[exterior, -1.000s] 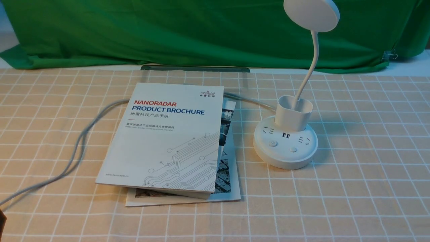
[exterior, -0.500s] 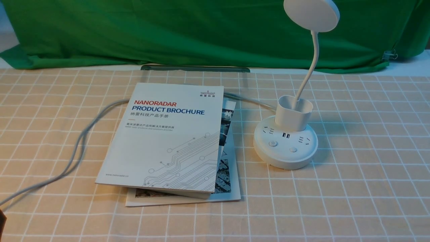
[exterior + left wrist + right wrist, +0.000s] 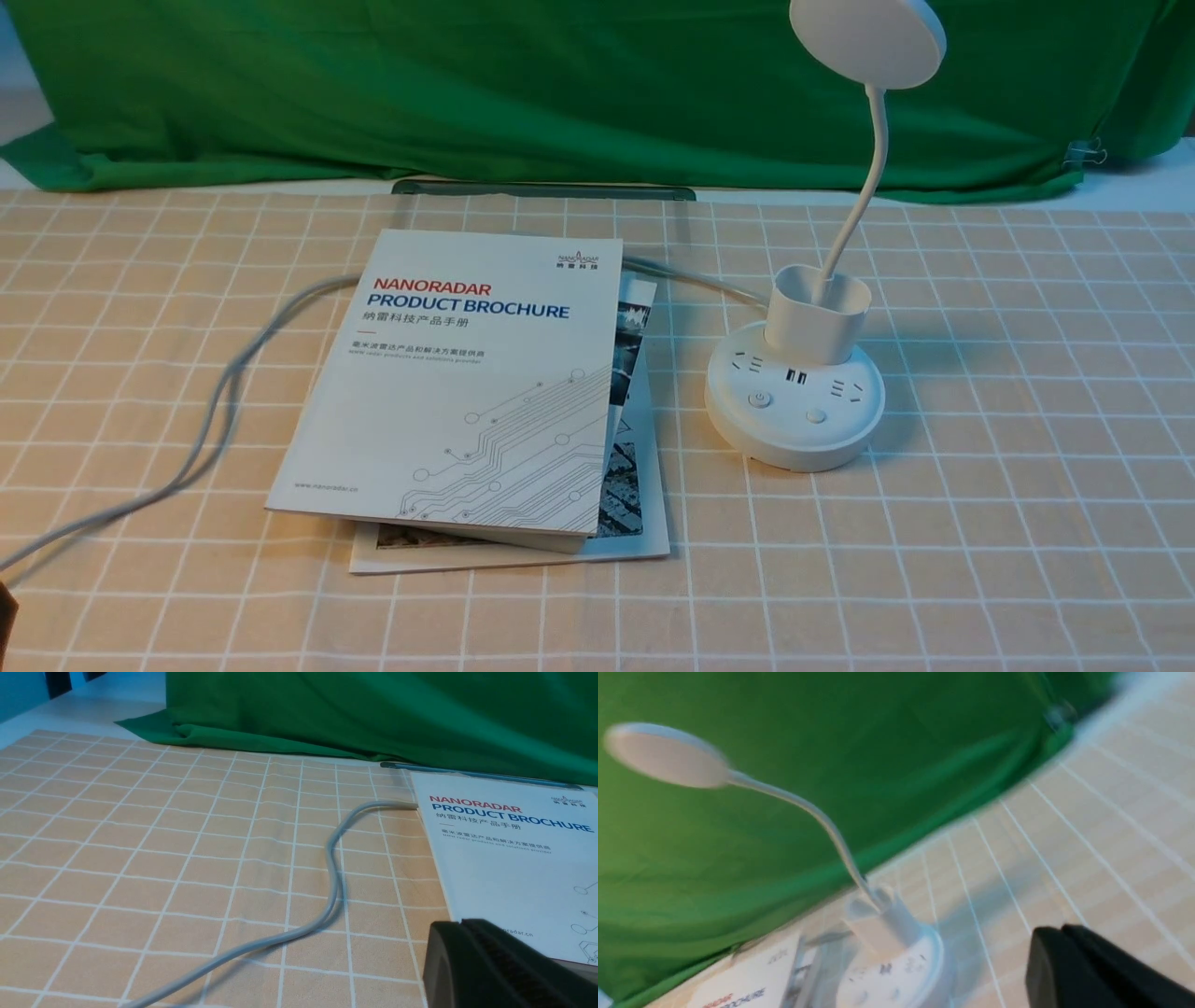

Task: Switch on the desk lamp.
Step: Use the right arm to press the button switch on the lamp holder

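Shifted barely in view: white desk lamp (image 3: 809,401), upright, neck curved

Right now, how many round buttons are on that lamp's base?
2: one with a power symbol on the left of the base's front part, and a plain one to its right.

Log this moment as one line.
desk lamp: unlit, upright | right gripper: shut, empty, off buttons | left gripper: shut, empty | task: not done
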Controlling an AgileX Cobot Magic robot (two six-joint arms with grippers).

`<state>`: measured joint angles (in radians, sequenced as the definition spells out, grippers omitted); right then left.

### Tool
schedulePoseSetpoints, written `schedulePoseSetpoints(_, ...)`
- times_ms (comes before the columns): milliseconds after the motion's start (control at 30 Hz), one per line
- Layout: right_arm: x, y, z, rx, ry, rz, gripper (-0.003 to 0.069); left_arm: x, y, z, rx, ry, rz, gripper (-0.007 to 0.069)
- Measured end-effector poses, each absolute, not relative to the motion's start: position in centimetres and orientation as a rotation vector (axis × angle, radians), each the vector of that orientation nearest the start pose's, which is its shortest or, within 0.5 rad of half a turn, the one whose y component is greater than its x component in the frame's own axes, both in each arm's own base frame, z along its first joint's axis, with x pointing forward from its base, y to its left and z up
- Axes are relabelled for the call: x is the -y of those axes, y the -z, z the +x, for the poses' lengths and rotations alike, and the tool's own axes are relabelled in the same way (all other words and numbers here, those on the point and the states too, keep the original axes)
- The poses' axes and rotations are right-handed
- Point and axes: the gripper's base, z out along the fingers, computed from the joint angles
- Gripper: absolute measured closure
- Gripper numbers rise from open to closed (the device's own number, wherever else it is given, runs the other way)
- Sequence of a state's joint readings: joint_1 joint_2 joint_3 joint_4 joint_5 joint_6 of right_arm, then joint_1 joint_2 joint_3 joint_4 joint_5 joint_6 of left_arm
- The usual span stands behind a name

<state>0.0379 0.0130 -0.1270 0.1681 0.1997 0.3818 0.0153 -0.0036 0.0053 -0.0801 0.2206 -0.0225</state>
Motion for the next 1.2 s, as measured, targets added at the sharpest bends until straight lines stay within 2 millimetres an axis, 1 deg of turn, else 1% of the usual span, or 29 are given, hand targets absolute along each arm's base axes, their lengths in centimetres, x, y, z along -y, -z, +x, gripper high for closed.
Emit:
schedulePoseSetpoints(67,-0.6,-26.4,4.8,-1.531,-0.412,0.248,0.0630,0.1,-19.2,5.6,-1.704,0.079,-0.086,0.0603)
schedulePoseSetpoints(100,-0.8,-28.3,4.9,-1.545,-0.344,0.147,0.0630,0.1,-19.2,5.6,-1.704,0.079,-0.086,0.0603)
schedulePoseSetpoints(133,-0.9,-29.8,5.2,-1.557,-0.304,0.088,0.0631,0.1,-19.2,5.6,-1.704,0.079,-0.086,0.0603)
schedulePoseSetpoints(167,-1.0,-31.0,5.6,-1.577,-0.263,0.026,0.0631,0.1,-19.2,5.6,-1.704,0.079,-0.086,0.0603)
schedulePoseSetpoints(200,-1.2,-32.5,6.1,-1.608,-0.213,-0.051,0.0631,0.1,-19.2,5.6,-1.704,0.079,-0.086,0.0603)
schedulePoseSetpoints(333,-2.2,-36.7,8.9,-1.767,-0.027,-0.410,0.0631,0.1,-19.2,5.6,-1.704,0.079,-0.086,0.0603)
schedulePoseSetpoints(400,-3.0,-37.5,11.0,-1.881,0.025,-0.615,0.0631,0.1,-19.2,5.6,-1.704,0.079,-0.086,0.0603)
schedulePoseSetpoints(433,-3.4,-37.6,11.8,-1.936,0.031,-0.709,0.0631,0.1,-19.2,5.6,-1.704,0.079,-0.086,0.0603)
schedulePoseSetpoints(500,-4.4,-37.9,14.5,-2.047,0.009,-0.846,0.0631,0.1,-19.2,5.6,-1.704,0.079,-0.086,0.0603)
schedulePoseSetpoints(567,-5.6,-37.6,16.9,-2.126,-0.025,-0.937,0.0631,0.1,-19.2,5.6,-1.704,0.079,-0.086,0.0603)
schedulePoseSetpoints(600,-5.8,-37.4,17.4,-2.139,-0.030,-0.955,0.0631,0.1,-19.2,5.6,-1.704,0.079,-0.086,0.0603)
schedulePoseSetpoints(633,-6.7,-36.6,19.3,-2.196,-0.049,-1.006,0.0631,0.1,-19.2,5.6,-1.704,0.079,-0.086,0.0603)
schedulePoseSetpoints(667,-7.1,-36.2,20.1,-2.218,-0.056,-1.022,0.0631,0.1,-19.2,5.6,-1.704,0.079,-0.086,0.0603)
schedulePoseSetpoints(767,-8.6,-33.8,23.2,-2.320,-0.091,-1.070,0.0631,0.1,-19.2,5.6,-1.704,0.079,-0.086,0.0603)
schedulePoseSetpoints(800,-9.4,-32.6,24.6,-2.362,-0.107,-1.074,0.0631,0.1,-19.2,5.6,-1.704,0.079,-0.086,0.0603)
schedulePoseSetpoints(867,-10.3,-31.2,26.4,-2.405,-0.123,-1.066,0.0631,0.1,-19.2,5.6,-1.704,0.079,-0.086,0.0603)
schedulePoseSetpoints(900,-11.0,-30.2,27.8,-2.430,-0.130,-1.055,0.0631,0.1,-19.2,5.6,-1.704,0.079,-0.086,0.0603)
schedulePoseSetpoints(933,-11.4,-29.9,28.5,-2.434,-0.134,-1.045,0.0631,0.1,-19.2,5.6,-1.704,0.079,-0.086,0.0603)
schedulePoseSetpoints(967,-11.9,-29.2,29.3,-2.448,-0.139,-1.045,0.0631,0.1,-19.2,5.6,-1.704,0.079,-0.086,0.0603)
schedulePoseSetpoints(1033,-12.4,-28.4,30.1,-2.464,-0.145,-1.037,0.0631,0.1,-19.2,5.6,-1.704,0.079,-0.086,0.0603)
schedulePoseSetpoints(1100,-13.7,-26.7,31.8,-2.488,-0.158,-1.028,0.0631,0.1,-19.2,5.6,-1.704,0.079,-0.086,0.0603)
schedulePoseSetpoints(1200,-14.7,-24.6,33.1,-2.508,-0.163,-1.013,0.0631,0.1,-19.2,5.6,-1.704,0.079,-0.086,0.0603)
